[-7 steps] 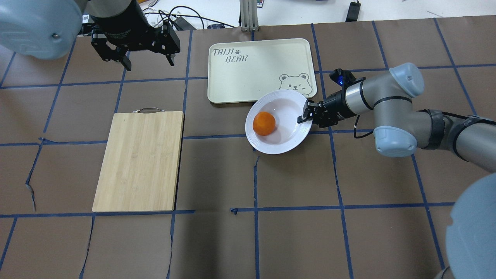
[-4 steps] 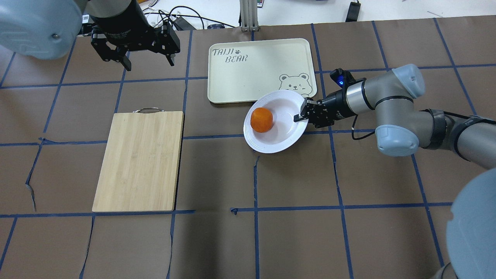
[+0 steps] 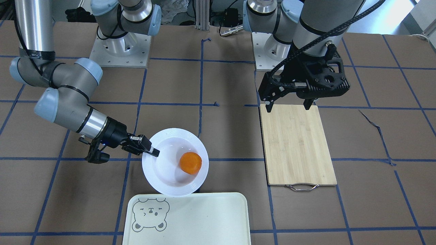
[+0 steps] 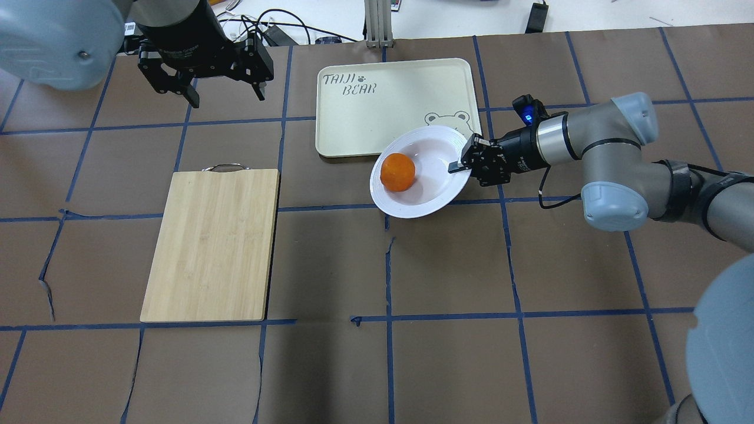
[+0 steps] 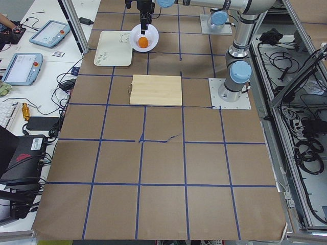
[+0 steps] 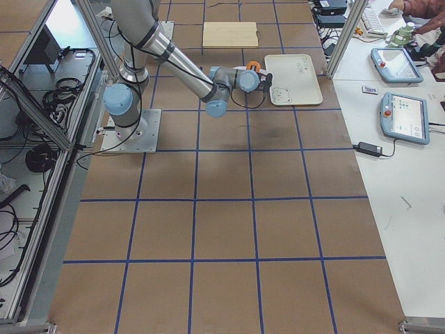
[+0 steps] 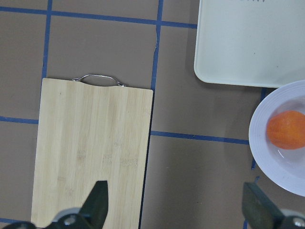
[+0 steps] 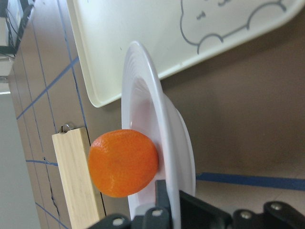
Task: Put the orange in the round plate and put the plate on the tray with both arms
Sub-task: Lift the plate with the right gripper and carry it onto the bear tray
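The orange (image 4: 397,172) lies in the well of the white round plate (image 4: 433,179). My right gripper (image 4: 459,166) is shut on the plate's right rim and holds it slightly tilted, well above the table. The plate's far edge overlaps the bear-face corner of the pale tray (image 4: 383,112). In the right wrist view the orange (image 8: 124,162) rests against the plate (image 8: 157,119), with the tray (image 8: 143,38) beyond. My left gripper (image 4: 227,97) hangs open and holds nothing, high over the table's far left, away from the plate.
A bamboo cutting board (image 4: 212,244) with a metal handle lies left of the plate, below the left gripper (image 3: 287,107). Brown mats with blue tape lines cover the table. Cables and an aluminium post stand beyond the tray's far edge.
My right gripper has carried the plate with the orange up and toward the tray, so its rim now covers part of the bear face. The left arm has not moved.
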`<state>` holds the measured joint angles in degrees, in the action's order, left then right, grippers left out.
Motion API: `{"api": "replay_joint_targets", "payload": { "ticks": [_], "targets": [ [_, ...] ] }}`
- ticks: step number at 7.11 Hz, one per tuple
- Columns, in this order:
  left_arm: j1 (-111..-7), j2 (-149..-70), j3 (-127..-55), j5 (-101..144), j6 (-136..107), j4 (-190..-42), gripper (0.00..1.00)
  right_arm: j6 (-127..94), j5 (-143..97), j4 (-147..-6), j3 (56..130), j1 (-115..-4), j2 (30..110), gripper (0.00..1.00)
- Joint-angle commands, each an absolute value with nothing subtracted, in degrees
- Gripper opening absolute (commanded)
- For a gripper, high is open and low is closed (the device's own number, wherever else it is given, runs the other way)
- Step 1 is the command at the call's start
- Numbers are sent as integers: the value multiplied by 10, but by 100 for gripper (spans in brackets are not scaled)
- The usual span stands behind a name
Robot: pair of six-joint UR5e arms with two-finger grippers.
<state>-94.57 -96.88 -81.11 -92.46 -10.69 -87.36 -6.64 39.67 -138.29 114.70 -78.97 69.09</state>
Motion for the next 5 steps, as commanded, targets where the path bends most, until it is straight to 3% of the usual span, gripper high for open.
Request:
{"api": "replay_joint_targets", "payload": {
  "ticks": [1, 5],
  "targets": [
    [-946, -969, -810, -924, -107, -873, 100, -143, 381, -1384, 1035, -790, 647, 0],
    [-946, -969, -810, -925, -107, -874, 100, -205, 386, -1397, 805, -825, 480, 0]
  ]
}}
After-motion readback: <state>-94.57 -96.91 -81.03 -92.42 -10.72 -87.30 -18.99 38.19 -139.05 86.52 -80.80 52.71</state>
